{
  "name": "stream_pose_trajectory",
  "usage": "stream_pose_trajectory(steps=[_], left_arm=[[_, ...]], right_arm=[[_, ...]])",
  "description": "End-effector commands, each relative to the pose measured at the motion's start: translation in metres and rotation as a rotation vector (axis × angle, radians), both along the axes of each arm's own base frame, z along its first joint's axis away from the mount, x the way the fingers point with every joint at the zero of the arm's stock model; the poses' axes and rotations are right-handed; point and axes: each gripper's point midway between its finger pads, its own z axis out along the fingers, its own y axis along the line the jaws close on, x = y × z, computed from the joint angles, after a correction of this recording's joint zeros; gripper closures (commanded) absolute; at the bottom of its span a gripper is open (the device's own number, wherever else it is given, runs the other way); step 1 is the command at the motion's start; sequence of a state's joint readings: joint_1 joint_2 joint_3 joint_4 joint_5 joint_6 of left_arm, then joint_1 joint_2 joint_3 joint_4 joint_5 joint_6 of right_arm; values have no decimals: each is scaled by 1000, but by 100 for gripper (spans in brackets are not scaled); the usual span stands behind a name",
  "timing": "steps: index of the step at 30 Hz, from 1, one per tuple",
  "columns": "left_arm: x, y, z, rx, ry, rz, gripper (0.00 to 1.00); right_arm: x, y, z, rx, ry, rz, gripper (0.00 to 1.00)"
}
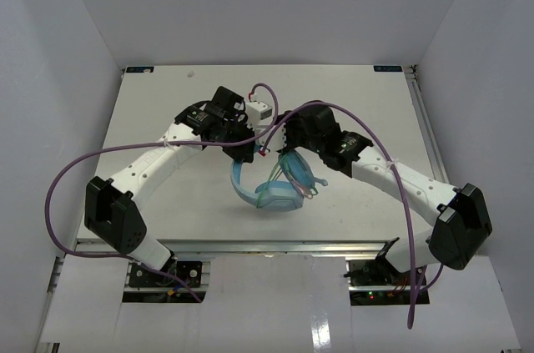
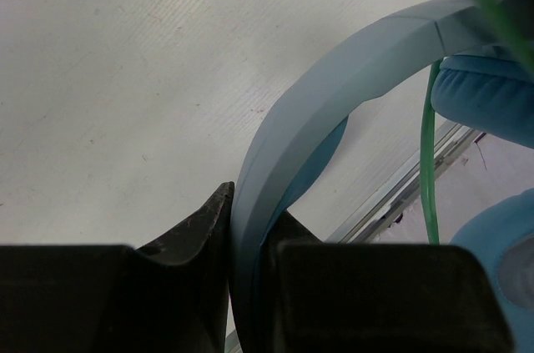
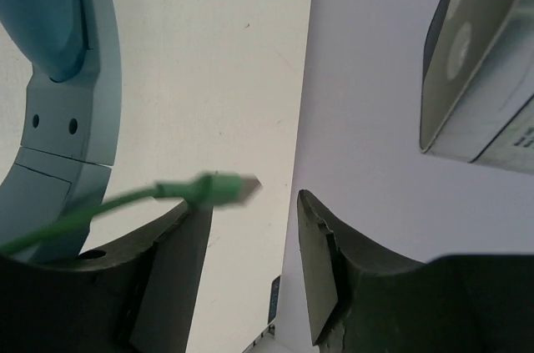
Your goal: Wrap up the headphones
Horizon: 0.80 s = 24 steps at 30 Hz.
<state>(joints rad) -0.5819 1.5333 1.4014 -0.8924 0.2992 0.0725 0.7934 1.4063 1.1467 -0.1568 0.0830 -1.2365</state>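
Note:
The light blue headphones (image 1: 275, 193) hang above the table between my two grippers. My left gripper (image 1: 243, 153) is shut on the headband (image 2: 334, 78), which runs up from between the jaws (image 2: 249, 232). A padded earcup (image 2: 488, 94) and the pale-green cable (image 2: 429, 169) show at the right of the left wrist view. My right gripper (image 1: 284, 149) is open. In the right wrist view the cable's green plug (image 3: 224, 189) hangs loose and blurred at the left fingertip, not gripped, beside the gripper's gap (image 3: 254, 213). The headband (image 3: 71, 94) curves at the left there.
White table (image 1: 167, 103) with white walls around it. Purple robot cables (image 1: 367, 132) loop over both arms. The left arm's white wrist box (image 3: 480, 69) is close above my right gripper. The table's front metal rail (image 2: 409, 194) lies in front of the headphones.

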Motion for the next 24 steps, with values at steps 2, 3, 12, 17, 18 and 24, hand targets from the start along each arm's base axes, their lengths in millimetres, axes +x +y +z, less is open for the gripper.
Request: stream_pose_trajectory(steps=[2,3,12,17,18,24], left_arm=[[-2,-11,31,-95,-47,-26,100],[-1,-11,28,-88,-44,-21,100],[8,-10,23,-97,-27,-6,100],[18,-9,17,-81,-13,16,100],[24,-8,16,-76,-14,31,100],[70,-8,-3,-67,5,134,100]], right_arm=[[-4,-7,4,23,0,32,41],[-4,-9,4,27,3,30,40],[10,-48,-8,97,108,-31,21],[14,-71,-10,195,203,-97,19],[17,-78,-8,231,227,-127,19],[16,-112,19,527,383,-269,16]])
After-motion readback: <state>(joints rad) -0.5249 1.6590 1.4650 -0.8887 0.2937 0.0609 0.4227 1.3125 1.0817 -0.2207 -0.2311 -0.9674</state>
